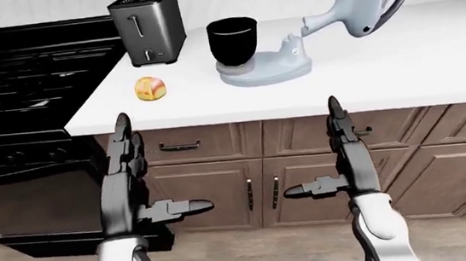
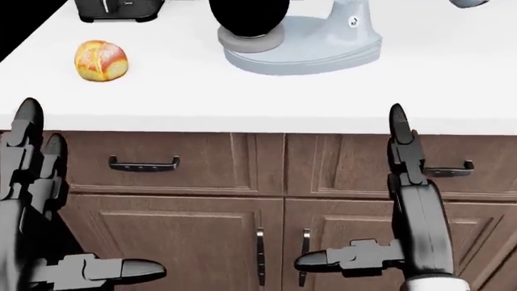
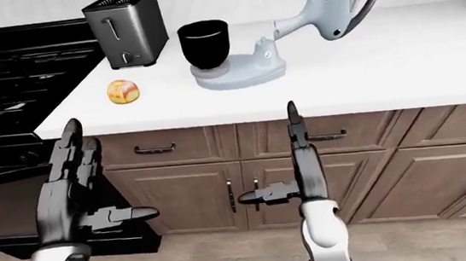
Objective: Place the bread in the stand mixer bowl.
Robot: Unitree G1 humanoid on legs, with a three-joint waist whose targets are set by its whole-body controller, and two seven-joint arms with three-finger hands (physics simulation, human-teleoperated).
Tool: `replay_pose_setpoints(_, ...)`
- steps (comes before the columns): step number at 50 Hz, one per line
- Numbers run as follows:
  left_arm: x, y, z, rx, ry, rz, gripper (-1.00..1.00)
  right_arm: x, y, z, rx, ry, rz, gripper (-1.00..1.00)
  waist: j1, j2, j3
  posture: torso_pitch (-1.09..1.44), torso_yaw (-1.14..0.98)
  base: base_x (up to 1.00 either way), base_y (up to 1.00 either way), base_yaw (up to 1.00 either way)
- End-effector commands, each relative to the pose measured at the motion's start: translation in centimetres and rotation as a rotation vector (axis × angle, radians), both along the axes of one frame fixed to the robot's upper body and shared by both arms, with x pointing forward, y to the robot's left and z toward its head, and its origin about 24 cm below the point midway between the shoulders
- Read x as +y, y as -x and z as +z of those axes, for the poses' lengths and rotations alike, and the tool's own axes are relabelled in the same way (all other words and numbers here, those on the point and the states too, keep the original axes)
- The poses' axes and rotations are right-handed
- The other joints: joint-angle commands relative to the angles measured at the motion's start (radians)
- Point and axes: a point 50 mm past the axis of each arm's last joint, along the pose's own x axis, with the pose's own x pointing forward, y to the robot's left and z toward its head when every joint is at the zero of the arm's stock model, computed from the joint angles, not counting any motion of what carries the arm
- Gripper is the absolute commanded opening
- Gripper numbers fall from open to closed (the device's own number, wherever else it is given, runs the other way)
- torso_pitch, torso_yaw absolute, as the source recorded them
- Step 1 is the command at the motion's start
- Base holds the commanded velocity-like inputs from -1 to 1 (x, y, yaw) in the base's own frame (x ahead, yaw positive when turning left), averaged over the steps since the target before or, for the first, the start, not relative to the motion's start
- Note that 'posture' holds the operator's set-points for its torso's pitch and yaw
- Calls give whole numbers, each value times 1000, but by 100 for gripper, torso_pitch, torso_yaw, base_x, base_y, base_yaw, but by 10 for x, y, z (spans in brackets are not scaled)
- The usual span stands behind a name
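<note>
Both hands hang below the counter [image 1: 400, 82] edge, before the cabinet doors, fingers spread and holding nothing. The bread [image 1: 150, 88] lies on the counter above and just right of the left hand [image 1: 126, 179], near the counter's left edge by the stove [image 1: 15, 93]. The black bowl [image 1: 233, 42] sits on the mixer [image 1: 358, 3] base, up-left of the right hand [image 1: 343, 158], mixer head tilted up. Bare counter lies between bread and bowl.

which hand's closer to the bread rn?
Left. The left hand hangs open below the bread, slightly to its left; the right hand is open too, well off to the right.
</note>
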Motion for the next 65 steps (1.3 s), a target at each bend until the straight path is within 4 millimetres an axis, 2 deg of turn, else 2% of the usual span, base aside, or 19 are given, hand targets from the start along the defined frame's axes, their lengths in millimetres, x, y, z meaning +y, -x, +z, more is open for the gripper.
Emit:
replay_pose_setpoints(1, -1, 2, 11, -65, -5, 0, 100, 1, 1, 13, -73, 8, 9, 100, 9, -8, -8, 0, 0, 30, 0, 0)
replay_pose_setpoints(3, -1, 2, 11, -65, -5, 0, 100, 1, 1, 13, -72, 8, 10, 100, 10, 5, -6, 0, 0, 30, 0, 0)
replay_pose_setpoints(8, -1, 3, 12, -66, -6, 1, 100, 1, 1, 14, -72, 9, 9, 100, 20, -38, -9, 0, 0, 30, 0, 0)
replay_pose_setpoints(11, -1, 3, 12, -67, -5, 1, 100, 1, 1, 14, -71, 10, 8, 100, 27, -83, -12, 0, 0, 30, 0, 0)
replay_pose_setpoints(13, -1, 3, 12, -67, -5, 1, 100, 1, 1, 15, -72, 10, 7, 100, 23, -147, -33, 0, 0, 30, 0, 0)
replay_pose_setpoints(14, -1, 3, 12, -67, -5, 1, 100, 1, 1, 15, -72, 10, 6, 100, 8, -105, -17, 0, 0, 30, 0, 0)
replay_pose_setpoints(15, -1, 2, 12, -66, -5, 1, 100, 1, 1, 14, -72, 10, 5, 100, 13, -122, -10, 0, 0, 30, 0, 0)
replay_pose_setpoints(17, -1, 2, 13, -68, -5, 1, 100, 0, 1, 14, -72, 10, 4, 100, -2, -118, -10, 0, 0, 27, 0, 0)
replay_pose_setpoints(22, -1, 3, 13, -68, -6, 1, 100, 0, 2, 14, -73, 11, 2, 100, -7, -72, -2, 0, 0, 25, 0, 0)
replay_pose_setpoints(24, -1, 2, 13, -68, -5, 1, 100, -1, 3, 14, -73, 10, 1, 100, -12, -40, -5, 0, 0, 25, 0, 0)
replay_pose_setpoints(26, -1, 2, 13, -69, -5, 1, 100, -1, 4, 14, -75, 11, 0, 100, -13, 18, -25, 0, 0, 25, 0, 0)
replay_pose_setpoints(27, -1, 3, 13, -69, -5, 1, 100, -1, 5, 14, -78, 12, -1, 100, -3, -2, -29, 0, 0, 26, 0, 0)
replay_pose_setpoints(29, -1, 3, 13, -70, -5, 2, 100, -1, 6, 14, -81, 12, -2, 100, 3, 2, -10, 0, 0, 25, 0, 0)
replay_pose_setpoints(35, -1, 4, 14, -72, -4, 2, 100, -1, 9, 17, -98, 16, -1, 100, 15, -43, -10, 0, 0, 21, 0, 0)
replay_pose_setpoints(37, -1, 5, 15, -76, -3, 2, 100, -3, 11, 18, -117, 10, -3, 100, 21, -69, -15, 0, 0, 1, 0, 0)
replay_pose_setpoints(39, -1, 5, 16, -77, -3, 3, 100, -3, 12, 18, -121, 9, -2, 100, 24, -118, -23, 0, 0, 0, 0, 0)
replay_pose_setpoints(40, -1, 5, 16, -77, -3, 3, 100, -3, 12, 19, -121, 10, -3, 100, 30, -93, -21, 0, 0, 0, 0, 0)
replay_pose_setpoints(45, -1, 5, 17, -79, -3, 3, 100, -3, 13, 19, -124, 10, -6, 100, 17, -80, -37, 0, 0, 0, 0, 0)
replay_pose_setpoints(65, -1, 5, 19, -86, -5, 2, 100, -2, 14, 21, -125, 12, 0, 100, 15, -79, -41, 0, 0, 0, 0, 0)
